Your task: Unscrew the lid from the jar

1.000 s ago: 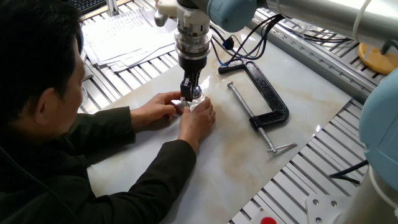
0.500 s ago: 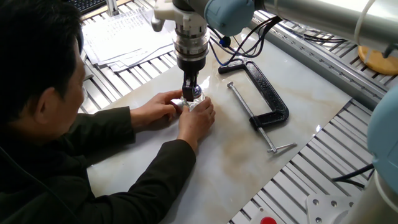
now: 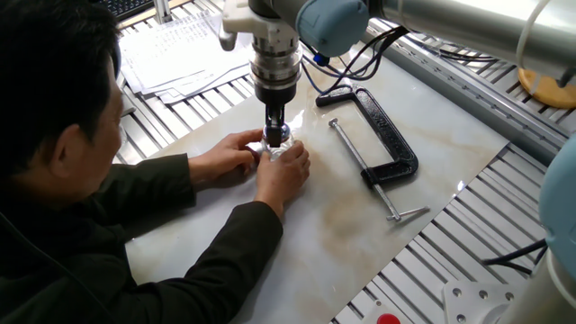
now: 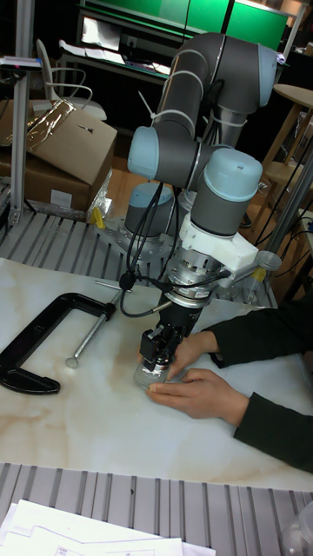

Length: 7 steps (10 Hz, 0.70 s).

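Centre-left of the fixed view, your gripper (image 3: pixel 275 137) points straight down over the jar (image 4: pixel 149 375), and its fingers come together at the jar's top. That is where the lid (image 3: pixel 278 134) sits, a small shiny glint between the fingertips. From here the jaws look closed on it, though the tips are dark and crowded, so you can't be fully sure how firm the hold is.

Look at the tall fixed view: the jar's clear rounded body shows at the lower middle of the frame, resting on the marble table (image 4: pixel 78 426), directly under the gripper. A person's hands are wrapped round it. One hand (image 3: pixel 282 173) cups it from the near side, the other hand (image 3: pixel 227 154) braces it from the right of the frame. So the jar is pinned against turning.

By my reading you're in the unscrewing step itself: lid gripped, jar held, wrist ready to rotate. Whether any thread has come free yet, I can't tell.

Your next move calls for rotation about the vertical, kept centred on the lid so the jar isn't dragged sideways into those fingers. Go gently, since glass is slippery and skin is right beside the jaws. Lift only once the lid turns free.

The black C-clamp (image 3: pixel 382 144) lies well apart to the right, no concern.
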{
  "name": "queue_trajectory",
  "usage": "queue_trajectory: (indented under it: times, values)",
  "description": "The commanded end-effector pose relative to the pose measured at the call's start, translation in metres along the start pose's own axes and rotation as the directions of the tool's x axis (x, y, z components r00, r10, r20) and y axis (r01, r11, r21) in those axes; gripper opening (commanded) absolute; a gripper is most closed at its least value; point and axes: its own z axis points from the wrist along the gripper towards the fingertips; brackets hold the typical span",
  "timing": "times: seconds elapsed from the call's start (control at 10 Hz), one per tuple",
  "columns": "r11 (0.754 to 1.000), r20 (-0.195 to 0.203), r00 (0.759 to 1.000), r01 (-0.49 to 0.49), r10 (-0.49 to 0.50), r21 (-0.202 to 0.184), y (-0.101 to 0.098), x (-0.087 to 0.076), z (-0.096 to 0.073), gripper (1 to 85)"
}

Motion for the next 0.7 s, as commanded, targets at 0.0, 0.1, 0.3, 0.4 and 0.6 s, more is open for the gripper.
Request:
queue_trajectory:
  times: [0.0,0.1,0.3,0.4,0.6]
  values:
    - [0.992,0.030,0.991,0.127,-0.128,0.021,-0.005,-0.005,0.000,1.0]
    - [0.982,0.040,0.981,0.189,-0.189,0.024,-0.005,-0.005,0.001,1.0]
    - [0.955,0.043,0.954,0.293,-0.295,0.045,-0.009,-0.006,0.002,1.0]
    - [0.936,0.044,0.936,0.346,-0.349,0.055,-0.011,-0.006,0.002,1.0]
    - [0.885,0.045,0.886,0.458,-0.462,0.085,-0.016,-0.010,0.001,1.0]
